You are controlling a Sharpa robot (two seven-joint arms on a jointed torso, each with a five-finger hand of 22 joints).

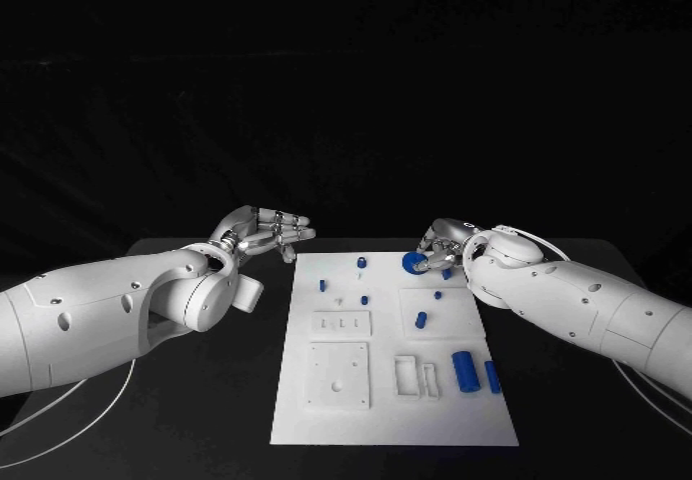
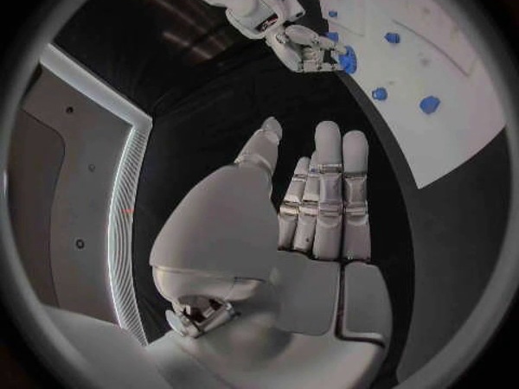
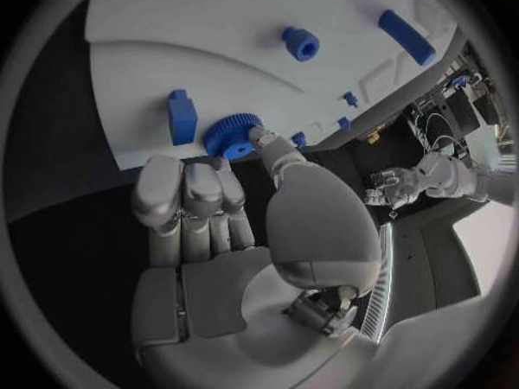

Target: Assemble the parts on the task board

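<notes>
The right hand point(image 1: 440, 250) sits at the far right corner of the board point(image 1: 389, 420), w/ thumb and fingers pinched on a blue gear point(image 1: 415, 263). The right wrist view shows the gear point(image 3: 229, 135) at the fingertips, over the board's edge; whether it's lifted or touching the surface can't be told. Probably it's held there because a gear needs a shaft or seat on the board, so the hand looks to be either picking it up or lining it up.

The left hand point(image 1: 267, 235) hangs over the bare tabletop point(image 1: 216, 400) just beside the board's far left corner, fingers apart and nearly straight, holding nothing. In the left wrist view that hand point(image 2: 314, 199) is flat and open, apparently parked out of the way while the right one works.

Count, head view: 1 gear; 2 big blue cylinders point(image 1: 464, 371) side by side near the right edge, lying flat, prob. waiting for slots; approx. 5 small blue pegs, e.g. one mid-board point(image 1: 420, 320), the rest toward the far end. Several white raised blocks point(image 1: 340, 376) sit on the near half, likely fixtures; exact no. unclear.
</notes>
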